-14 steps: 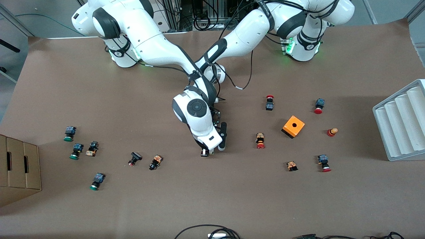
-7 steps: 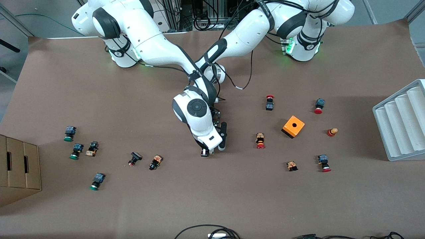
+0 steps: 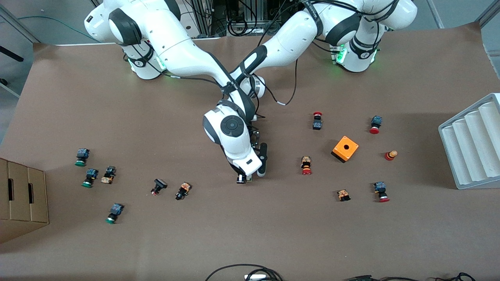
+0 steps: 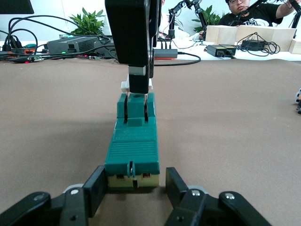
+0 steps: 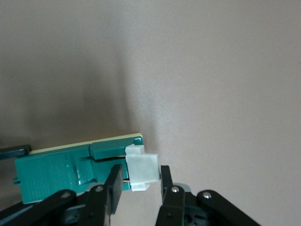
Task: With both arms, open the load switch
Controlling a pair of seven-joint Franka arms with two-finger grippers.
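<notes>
**Both grippers closed on the load switch at mid-table**

Take the front camera's picture as a clock dial centred on the switch.

At nine o'clock, on the table's edge at the right arm's end, stands a cardboard box (image 3: 23,195) with two slots in its side. I cannot see what it holds. At three o'clock, at the left arm's end, lies a white ribbed tray (image 3: 468,144), showing only its bare channels.

The table (image 3: 250,234) is covered in brown paper. At six o'clock, black cables (image 3: 242,272) loop over its near edge. Green-capped buttons (image 3: 90,177) are scattered toward nine o'clock, and red-capped buttons (image 3: 306,166) toward three. An orange box with a hole (image 3: 345,148) sits among the red ones, short of the tray. The left wrist view shows the room past the table: potted plants (image 4: 87,21), electronics and cabling on benches, and a seated person (image 4: 244,9).

The load switch (image 4: 134,150) is held tilted at the dial's centre, its white end raised off the paper, well apart from every button. The left gripper (image 4: 134,184) lies low along the table. Its fingers (image 4: 96,188) are pressed against both sides of the switch's cream-edged end. The right gripper (image 5: 138,183) comes down from above onto the switch's other end, and its fingers (image 5: 115,181) pinch the white end piece (image 5: 142,170).

The right arm (image 3: 183,58) reaches in from eleven o'clock and the left arm (image 3: 289,47) from one o'clock. They cross above the table, the right arm on top.
</notes>
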